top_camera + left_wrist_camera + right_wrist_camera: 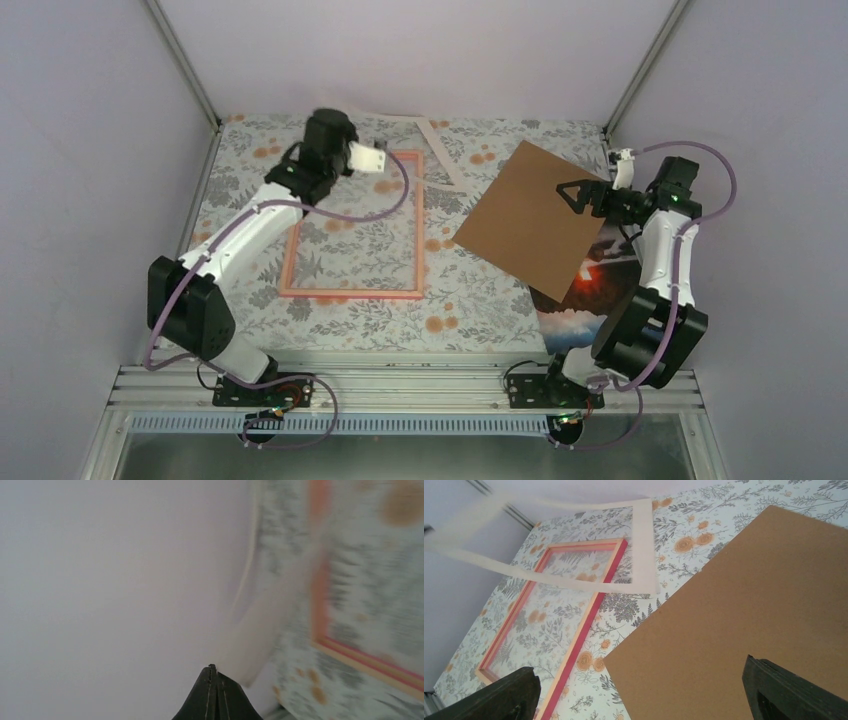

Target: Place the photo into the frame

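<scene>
Jaws: left gripper (215, 695) has its fingers pressed together, tip to tip. Right gripper (646, 695) stands wide apart with nothing between the fingers, hovering over the brown backing board (530, 215).

Layout, from the top view:
- frame (420, 230) lies flat on the left half of the floral table cloth (470, 310). The pattern shows through its pane, so I read it as empty.
- white mat (445, 160) sits past the frame's far right corner. In the right wrist view one end looks raised and blurred. It runs up to the left fingertips, and they have an edge of it pinched.
- photo (585, 280) is on the right side, print up, red glow visible. Most of it is hidden under the near corner of the backing board and behind the right arm. It is well apart from the frame.

Progress, my judgement: early. 3 parts are already separated (frame, mat, board), so the opening work looks done. 0 of the loading is done.

Left to do:
1. clear the board off the photo
2. pick the photo up by an exposed edge
3. carry it across and lay it square inside the rails
</scene>
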### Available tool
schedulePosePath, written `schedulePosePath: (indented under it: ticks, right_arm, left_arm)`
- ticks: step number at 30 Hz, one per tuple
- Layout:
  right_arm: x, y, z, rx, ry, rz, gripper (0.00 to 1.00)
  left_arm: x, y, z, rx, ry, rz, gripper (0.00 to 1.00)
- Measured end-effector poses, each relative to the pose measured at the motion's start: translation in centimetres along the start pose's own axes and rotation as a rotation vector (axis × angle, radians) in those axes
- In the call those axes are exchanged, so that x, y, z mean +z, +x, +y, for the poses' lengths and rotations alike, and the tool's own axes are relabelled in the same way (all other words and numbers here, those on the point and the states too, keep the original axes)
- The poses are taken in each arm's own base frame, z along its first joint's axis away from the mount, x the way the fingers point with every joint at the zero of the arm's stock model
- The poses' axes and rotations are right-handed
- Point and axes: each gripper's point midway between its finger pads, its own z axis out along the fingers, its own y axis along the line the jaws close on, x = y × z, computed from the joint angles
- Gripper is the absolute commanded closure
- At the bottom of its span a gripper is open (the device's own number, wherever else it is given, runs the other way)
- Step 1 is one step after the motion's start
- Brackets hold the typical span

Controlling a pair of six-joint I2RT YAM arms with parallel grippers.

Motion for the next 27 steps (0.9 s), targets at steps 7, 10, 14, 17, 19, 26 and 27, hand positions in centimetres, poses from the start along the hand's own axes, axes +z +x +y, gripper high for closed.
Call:
schedulePosePath:
  ticks: [7, 10, 14, 17, 19, 26, 27]
  right_arm:
    - [0.9, 0.4, 0.7, -0.005, -0.046, 0.008, 0.01]
    - [2.7, 1.7, 2.4, -0.026, -0.107, 0.043, 0.03]
    - [6.6, 4.2, 7.8, -0.16, -0.246, 0.122, 0.06]
    - [9.0, 4.9, 12.8, -0.368, -0.361, 0.131, 0.08]
    - [10.1, 4.8, 15.3, -0.509, -0.406, 0.113, 0.12]
    - [14.6, 3.5, 19.4, -0.805, -0.449, 0.081, 0.15]
    - [15.2, 3.9, 18.9, -0.794, -0.437, 0.1, 0.15]
  left_arm:
    - [-1.6, -2.1, -10.5, 0.011, 0.31, 0.134, 0.98]
    - [-1.3, -2.5, -11.0, -0.089, 0.388, 0.179, 0.98]
    - [-1.2, -4.0, -9.0, -0.238, 0.418, 0.153, 0.98]
    - [-1.9, -5.0, -8.6, -0.281, 0.442, 0.114, 0.98]
    - [-2.1, -5.6, -9.0, -0.293, 0.467, 0.09, 0.98]
    - [-2.4, -6.3, -11.1, -0.366, 0.535, -0.007, 0.69]
    - [-2.6, -6.0, -11.8, -0.377, 0.545, -0.014, 0.66]
